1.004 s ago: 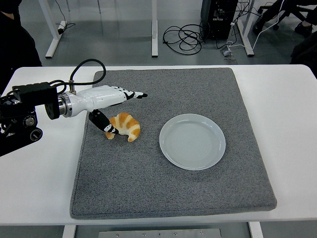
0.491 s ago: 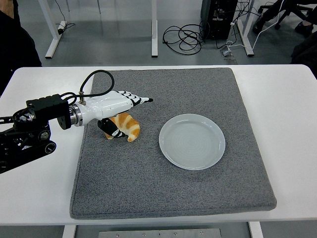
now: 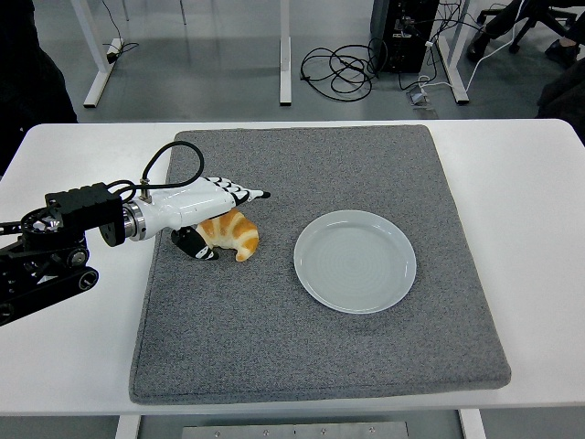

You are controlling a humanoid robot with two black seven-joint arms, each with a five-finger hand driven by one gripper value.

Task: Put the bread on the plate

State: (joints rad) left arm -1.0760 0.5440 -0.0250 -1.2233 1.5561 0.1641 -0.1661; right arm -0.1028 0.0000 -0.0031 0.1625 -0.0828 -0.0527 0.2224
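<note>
A golden croissant [image 3: 240, 236] lies on the left part of the grey mat [image 3: 311, 338]. My left hand [image 3: 230, 220], white with black fingertips, reaches in from the left and hovers right over it. The fingers [image 3: 249, 195] stretch out straight across the croissant's far side, and the thumb [image 3: 196, 249] hangs down at its near left end. The hand is open and straddles the bread without closing on it. A round, pale plate [image 3: 355, 262] sits bare on the mat to the right of the croissant. No right arm shows.
The mat covers most of the white table [image 3: 530, 229]. A person in dark clothing [image 3: 32, 64] stands at the top left. Cables [image 3: 338, 69] and desk legs are on the floor beyond the table.
My left hand has sunk closer to the croissant, with the fingers now lower over its far side and the thumb shifted slightly left. The croissant and plate have not moved.
</note>
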